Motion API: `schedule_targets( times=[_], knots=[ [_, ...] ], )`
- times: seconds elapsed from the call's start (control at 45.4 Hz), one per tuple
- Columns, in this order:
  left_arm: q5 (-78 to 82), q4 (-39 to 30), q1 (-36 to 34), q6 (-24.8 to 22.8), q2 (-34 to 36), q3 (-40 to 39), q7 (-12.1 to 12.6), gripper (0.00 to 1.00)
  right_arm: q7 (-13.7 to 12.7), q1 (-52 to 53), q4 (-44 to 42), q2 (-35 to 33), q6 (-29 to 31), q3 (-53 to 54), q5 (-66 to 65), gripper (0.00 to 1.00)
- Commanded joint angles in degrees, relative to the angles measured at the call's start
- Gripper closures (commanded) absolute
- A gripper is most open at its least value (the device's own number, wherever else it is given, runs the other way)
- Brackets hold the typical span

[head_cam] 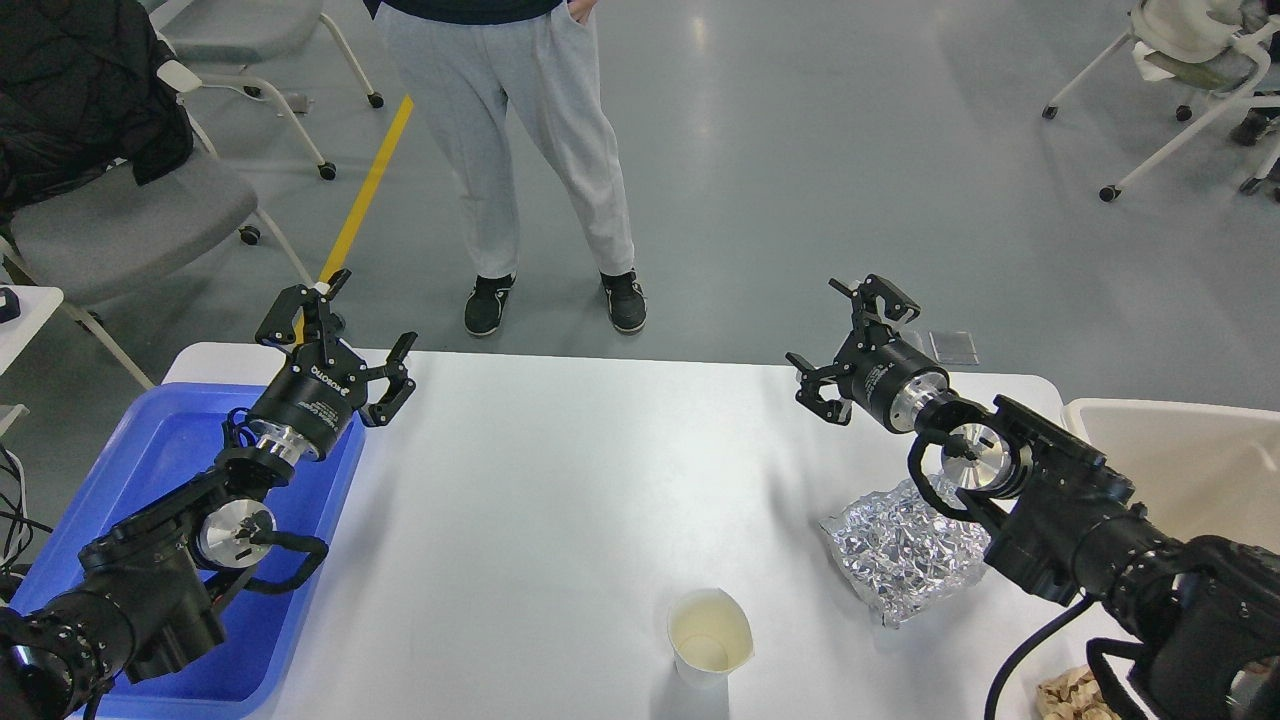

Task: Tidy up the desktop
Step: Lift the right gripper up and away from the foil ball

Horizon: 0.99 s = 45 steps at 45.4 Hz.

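Note:
The white desktop (560, 480) fills the middle of the head view. On it stand a white paper cup (708, 636) near the front edge and a crumpled silver foil bag (905, 548) to its right. My left gripper (345, 335) hangs open above the far left corner, over the blue tray's far end, holding nothing. Above the far right part of the desktop my right gripper (842, 338) is also open and empty, behind and above the foil bag, whose right side its arm partly hides.
A blue plastic tray (160, 450) sits at the left edge under my left arm. A beige bin (1180, 460) stands off the right edge. A tan crumbly item (1075, 695) lies at the front right. A person (520, 150) stands beyond the far edge, with chairs around.

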Motion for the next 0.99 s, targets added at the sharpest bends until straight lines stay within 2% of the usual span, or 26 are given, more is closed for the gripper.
schedule_targets(
  times=[0.0, 0.308, 0.573, 0.903, 0.925, 0.969],
  knots=[
    [0.00, -0.02, 0.00, 0.00, 0.02, 0.00, 0.00, 0.00, 0.01, -0.25, 0.16, 0.15, -0.10, -0.10, -0.21, 0.00],
    [-0.09, -0.02, 0.00, 0.00, 0.02, 0.00, 0.00, 0.00, 0.01, -0.69, 1.74, -0.11, 0.51, -0.01, -0.04, 0.00],
    [-0.09, -0.02, 0.00, 0.00, 0.02, 0.00, 0.00, 0.00, 0.01, -0.86, 10.35, -4.68, -0.10, -0.98, -0.12, 0.00],
    [-0.09, -0.02, 0.00, 0.00, 0.02, 0.00, 0.00, 0.00, 0.01, -4.81, 39.44, -27.96, -4.50, -2.65, -3.63, 0.00],
    [-0.09, 0.06, 0.00, 0.00, 0.02, 0.00, 0.00, 0.00, 0.01, -5.95, 43.80, -32.24, -4.58, -3.00, -5.12, 0.00],
    [0.00, -0.02, 0.00, 0.00, 0.02, 0.00, 0.00, 0.00, 0.01, -6.83, 47.26, -35.61, -4.59, -3.00, -6.27, 0.00]
  ],
)
